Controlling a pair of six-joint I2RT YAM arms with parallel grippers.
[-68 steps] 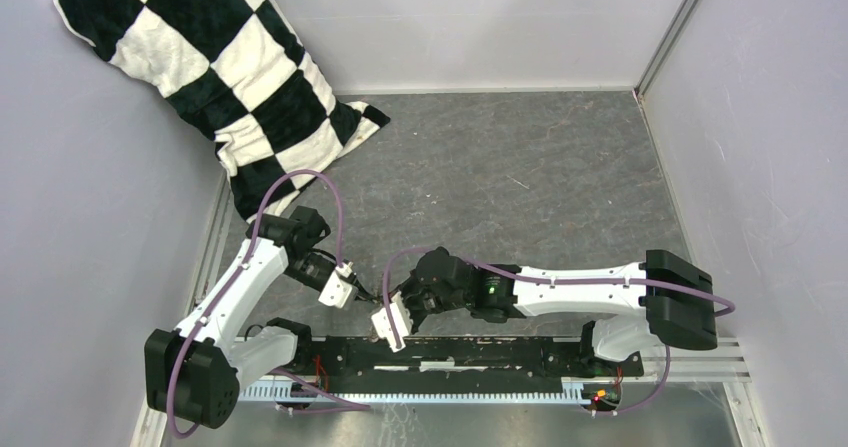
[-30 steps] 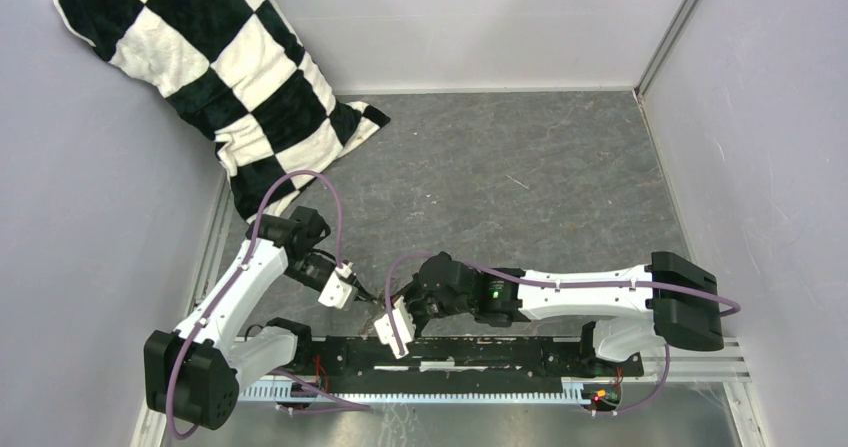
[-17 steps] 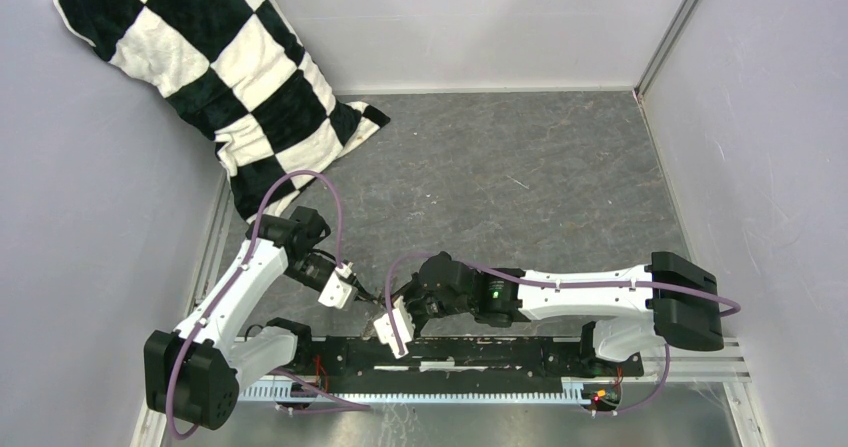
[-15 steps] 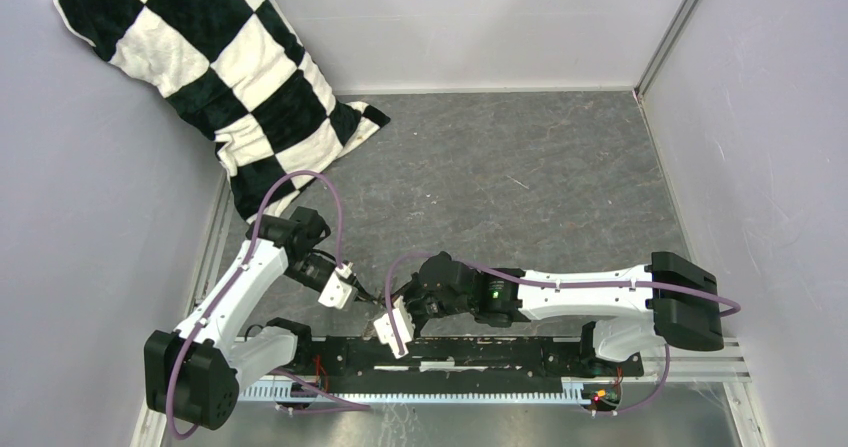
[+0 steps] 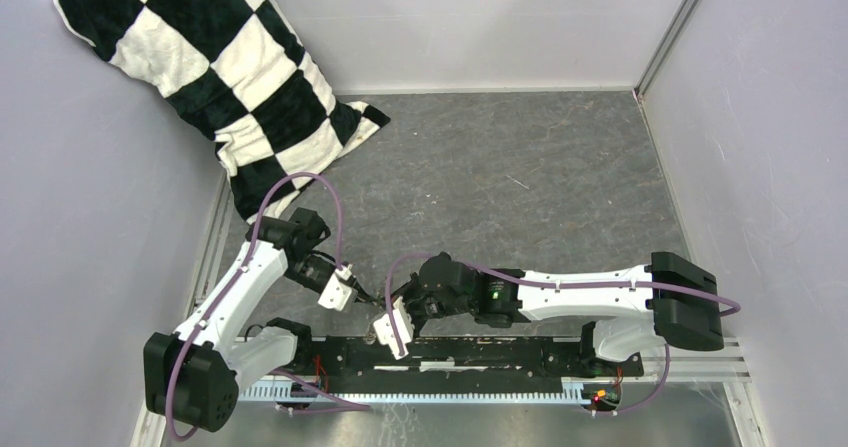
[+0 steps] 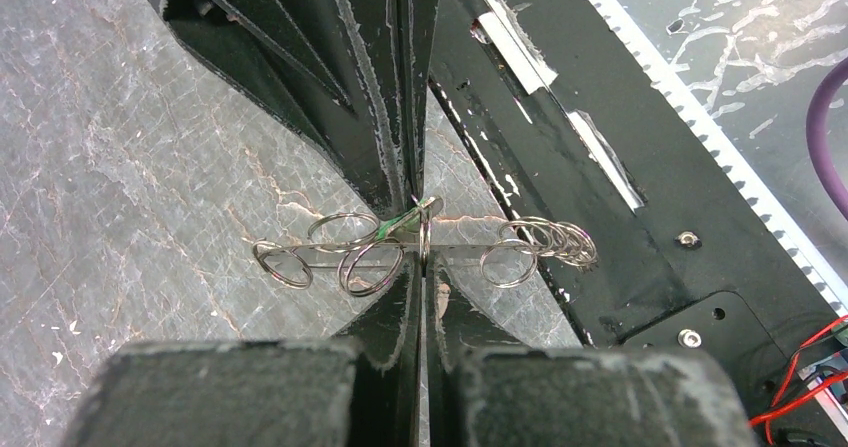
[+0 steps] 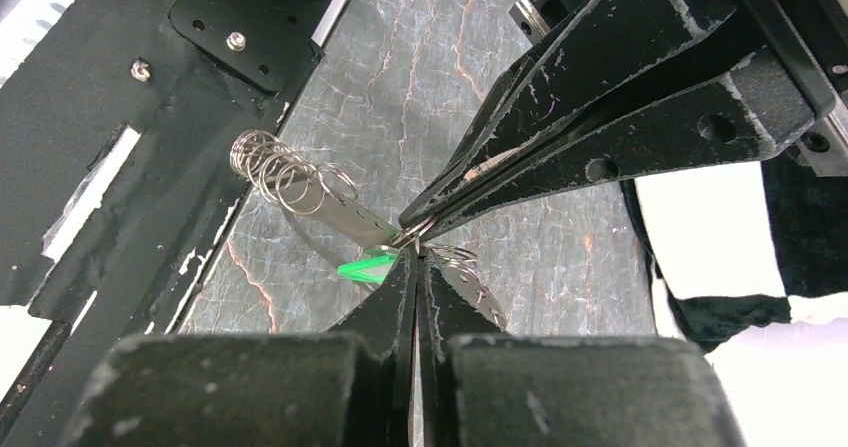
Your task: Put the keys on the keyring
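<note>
Change: against the oldest top view, the right arm's forearm sits slightly closer to the near edge; left arm nearly as before; pillow unmoved; both tips meet at the same spot
Left gripper [image 6: 421,267]: black, scuffed, wedge-shaped fingers; jaws pressed together, pinching one of the small rings on the keyring's band at the very tips
Right gripper [image 7: 416,262]: same black tapered fingers, paint chipped pale along the edges; jaws pressed together on the key; tips meet the left gripper's tips almost nose to nose
Keyring [image 6: 460,252]: thin silvery-grey metal band, flat and bright; held off the table between the two sets of tips, near the front rail; runs crosswise in the left wrist view
Key [image 7: 365,267]: tiny; only its bright green plastic tag shows clearly, pointed and juts out just beside the right fingertips, touching or nearly touching the band; dark metal part too small to make out
Small rings [image 7: 280,179]: thin wire loops strung on the band; a tight overlapping cluster at one end, looser ones at the other
Table [image 5: 520,187]: grey, marbled, veined surface
Pillow [image 5: 210,77]: plush, black-and-white chequered; propped in the far left corner
Rail [image 5: 480,352]: black plate, scratched, along the near edge
</note>
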